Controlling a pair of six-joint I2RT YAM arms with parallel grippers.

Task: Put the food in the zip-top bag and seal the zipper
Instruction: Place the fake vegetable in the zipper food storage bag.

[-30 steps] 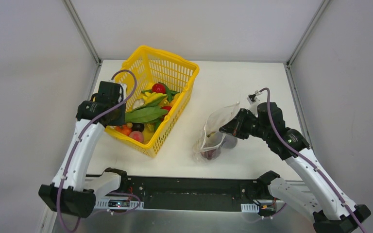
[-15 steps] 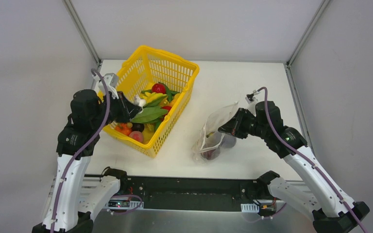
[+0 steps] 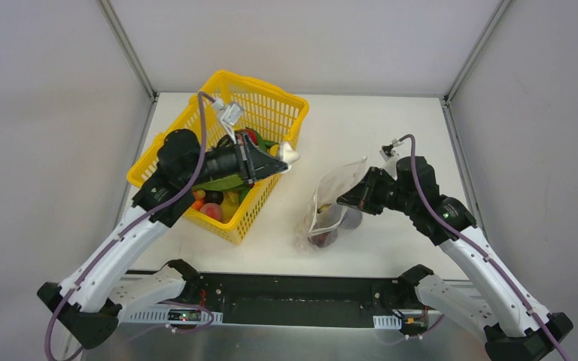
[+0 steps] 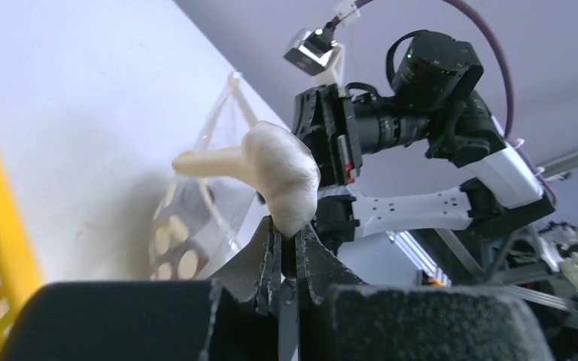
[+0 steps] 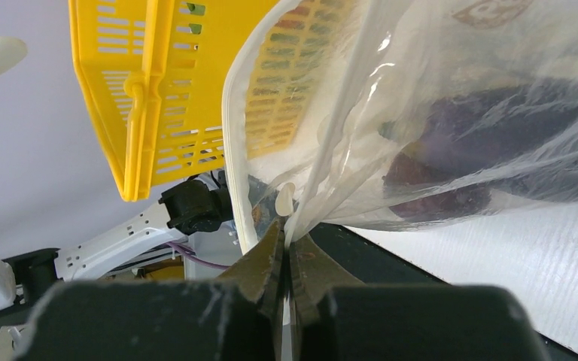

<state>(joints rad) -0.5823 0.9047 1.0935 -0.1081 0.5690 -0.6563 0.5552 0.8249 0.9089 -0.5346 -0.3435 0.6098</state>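
1 clear, whitish-dotted zip-top bag (image 3: pixel 330 201) sits on the table (image 3: pixel 376 128), right of 1 yellow basket (image 3: pixel 265 201). Its mouth gapes and the zipper (image 5: pixel 233 150) is unsealed. 2 dark purple pcs (image 5: pixel 482 135) inside. R gripper (image 3: pixel 344 201) is clenched on the mouth edge. L gripper (image 3: pixel 280 158) grasps 1 whitish food pc (image 4: pixel 278 169) over the basket's right rim.

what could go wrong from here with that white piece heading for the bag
1. The left gripper pinches the white food piece only by its lower tip, so it may slip out and drop on the table before it reaches the zip-top bag.
2. The right gripper holds just one edge of the bag's mouth. The opening looks narrow and limp, so the piece may catch the rim and fall outside.
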